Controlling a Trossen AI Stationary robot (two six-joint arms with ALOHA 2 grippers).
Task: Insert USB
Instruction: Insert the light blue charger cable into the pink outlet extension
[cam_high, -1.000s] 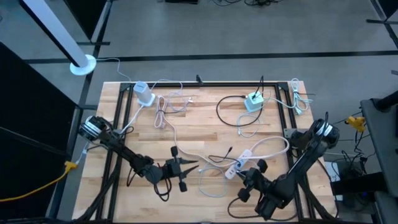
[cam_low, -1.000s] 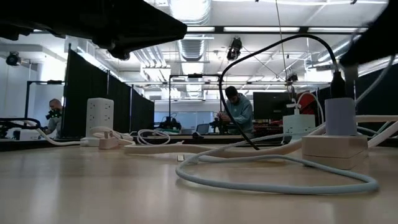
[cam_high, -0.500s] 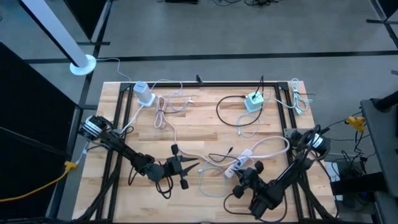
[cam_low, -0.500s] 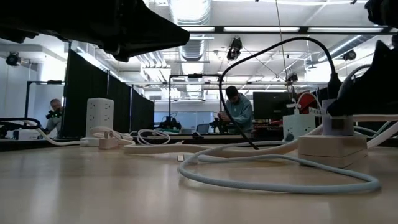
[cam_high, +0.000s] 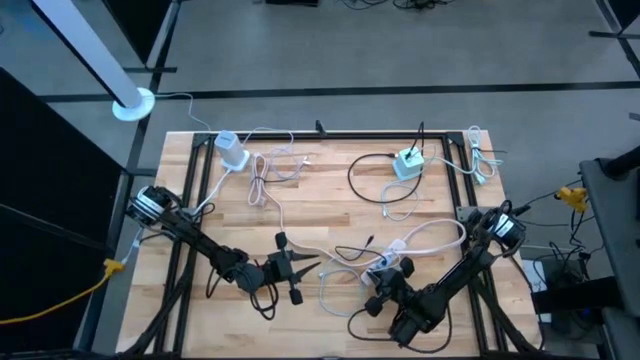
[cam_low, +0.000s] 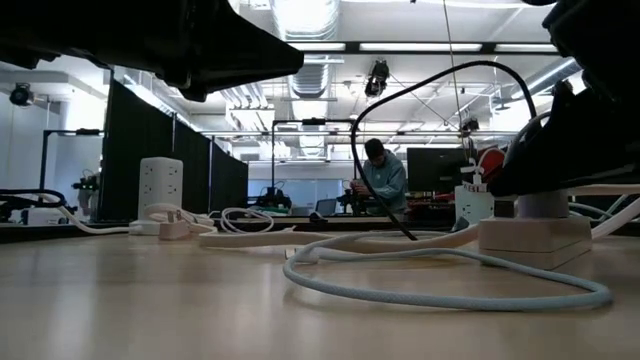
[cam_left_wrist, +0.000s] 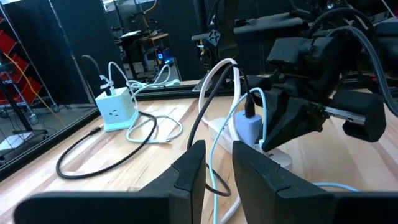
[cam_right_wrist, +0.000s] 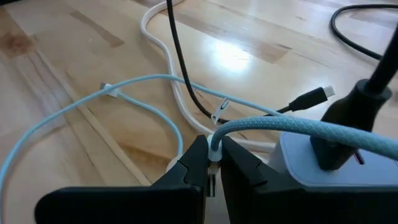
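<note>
- Currently, I have the right end effector (cam_high: 382, 272) low over the white power strip (cam_high: 390, 260), near the tabletop's (cam_high: 330, 200) front edge, right of centre.
- My right wrist view shows its fingers (cam_right_wrist: 198, 163) pressed together on a small white USB connector (cam_right_wrist: 214, 151) at the end of a pale blue braided cable (cam_right_wrist: 292, 129); the connector sits right beside the grey adapter (cam_right_wrist: 323, 168) plugged into the strip.
- I cannot tell whether the connector is seated in a port.
- A black plug (cam_right_wrist: 357, 102) with a black cable stands in the top of that adapter.
- The left end effector (cam_high: 308, 266) hovers near the front edge, left of centre, pointing toward the strip. Its fingers (cam_left_wrist: 189, 171) stand a narrow gap apart with nothing between them.
- A teal charger block (cam_high: 407, 163) sits toward the back right, a white charger (cam_high: 231, 150) at the back left corner.
- Low view: a person (cam_low: 383, 180) sits far behind the tabletop.
</note>
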